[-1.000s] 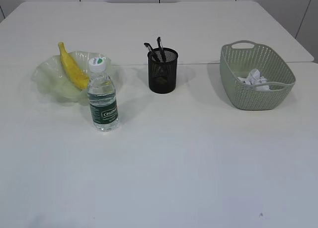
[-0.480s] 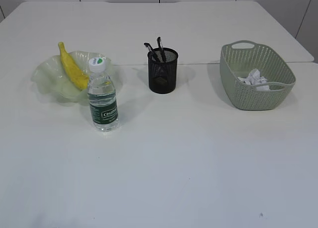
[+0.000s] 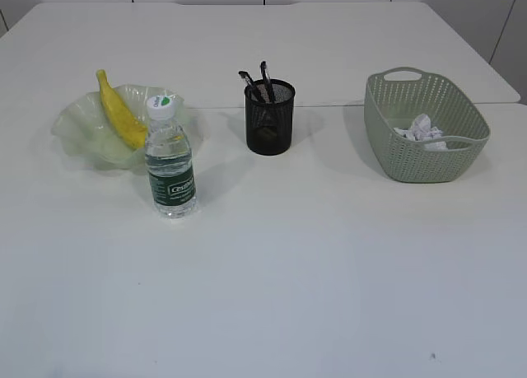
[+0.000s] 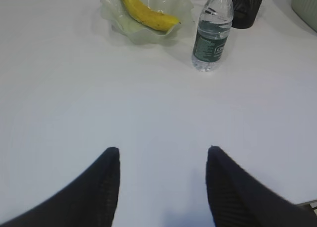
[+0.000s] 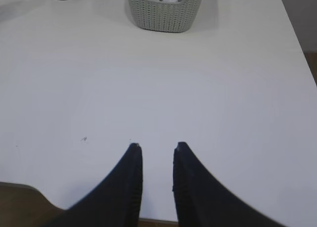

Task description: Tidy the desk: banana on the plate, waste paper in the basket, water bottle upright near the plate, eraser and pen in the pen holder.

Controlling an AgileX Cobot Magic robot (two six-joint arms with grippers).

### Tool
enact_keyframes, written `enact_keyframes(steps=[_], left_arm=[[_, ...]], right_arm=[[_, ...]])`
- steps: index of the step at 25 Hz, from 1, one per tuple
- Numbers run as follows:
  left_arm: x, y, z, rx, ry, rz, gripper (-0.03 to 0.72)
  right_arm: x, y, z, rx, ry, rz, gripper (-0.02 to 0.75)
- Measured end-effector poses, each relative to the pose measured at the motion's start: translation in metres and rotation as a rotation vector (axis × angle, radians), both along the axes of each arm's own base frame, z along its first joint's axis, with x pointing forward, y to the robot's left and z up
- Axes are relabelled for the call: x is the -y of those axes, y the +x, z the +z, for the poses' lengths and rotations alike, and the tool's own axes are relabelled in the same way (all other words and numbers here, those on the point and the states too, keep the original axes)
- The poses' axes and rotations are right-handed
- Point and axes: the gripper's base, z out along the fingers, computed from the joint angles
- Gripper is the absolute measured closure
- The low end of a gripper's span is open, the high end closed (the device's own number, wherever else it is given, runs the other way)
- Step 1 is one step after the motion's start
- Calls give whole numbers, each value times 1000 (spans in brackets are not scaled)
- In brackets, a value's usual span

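One banana [image 3: 122, 112], one bottle [image 3: 170, 160], apparently two pens [image 3: 259, 80].

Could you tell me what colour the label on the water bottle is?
Dark green with white lettering, on the clear plastic water bottle; the exterior view shows it best.

The water bottle [image 3: 170, 160] carries a dark green label [image 3: 173, 185] with white lettering across it. In the exterior view the word appears to begin with a "C", but the rest is too small and blurred to read. In the left wrist view the same label [image 4: 210, 43] shows only white marks, not legible. Its cap [image 3: 162, 105] bears a small green mark, also unreadable.
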Motion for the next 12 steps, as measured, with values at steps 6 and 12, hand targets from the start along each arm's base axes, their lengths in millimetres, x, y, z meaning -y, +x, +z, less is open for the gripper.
enact_keyframes(steps=[6,12], left_arm=[[-1,1,-5,-23,27,1,300],[-2,1,-8,-53,42,6,300]], right_arm=[[0,0,0,0,0,0,568],[0,0,0,0,0,0,568]])
